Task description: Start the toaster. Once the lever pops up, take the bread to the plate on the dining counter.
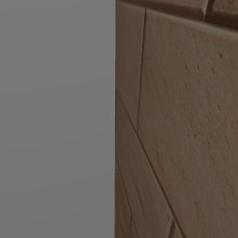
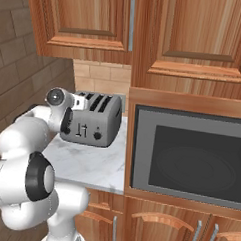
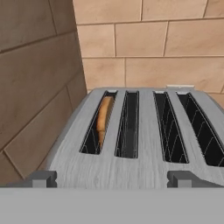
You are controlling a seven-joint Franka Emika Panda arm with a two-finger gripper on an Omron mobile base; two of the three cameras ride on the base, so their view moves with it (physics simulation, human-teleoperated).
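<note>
Toaster (image 2: 90, 120) on marble counter (image 2: 87, 163), tiled corner

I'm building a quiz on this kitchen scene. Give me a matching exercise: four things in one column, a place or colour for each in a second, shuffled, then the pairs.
Things:
1. bread
2. toaster
3. microwave
4. cabinets

Places or colours:
A. built in, right of the counter
B. in the leftmost slot
C. reddish wood, overhead
D. silver-grey, on the marble counter

Pairs: 1-B, 2-D, 3-A, 4-C
</note>
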